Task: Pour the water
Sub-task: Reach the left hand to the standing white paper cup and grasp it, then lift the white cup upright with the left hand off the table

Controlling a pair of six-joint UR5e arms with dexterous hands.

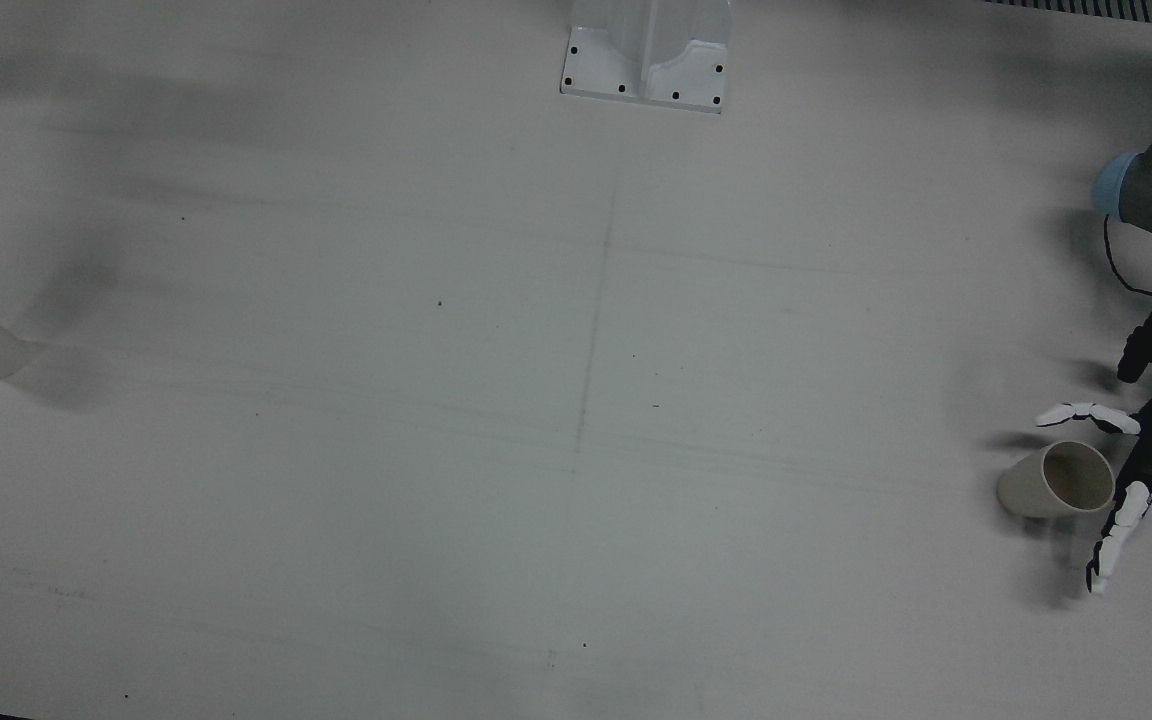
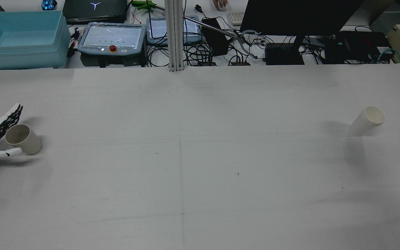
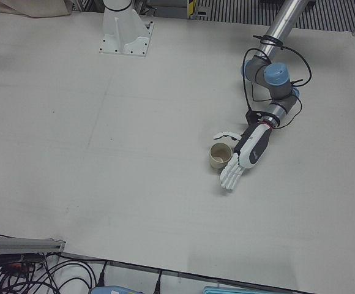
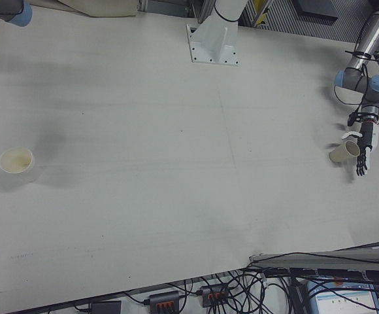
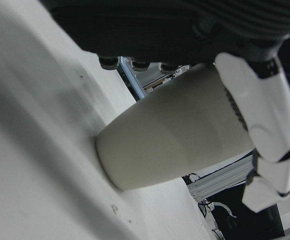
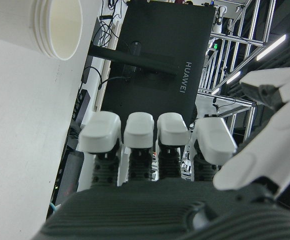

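Cups stand upright at opposite ends of the table (image 2: 200,180): a beige cup (image 3: 219,155) at the robot's left, a white ribbed cup (image 2: 367,121) at its right. Left hand (image 3: 245,154) flanks the beige cup, fingers spread wide, thumb on one side and fingers on the other, contact unclear. Right hand (image 6: 185,165) shows only in its own camera, fingers extended and apart, holding nothing, white cup well apart from it.

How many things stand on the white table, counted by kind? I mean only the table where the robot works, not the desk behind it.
Beige cup, beside the left robot hand: 1
White cup stack, on the far side of the table: 1
White mounting base bolted on the table: 1
Total: 3
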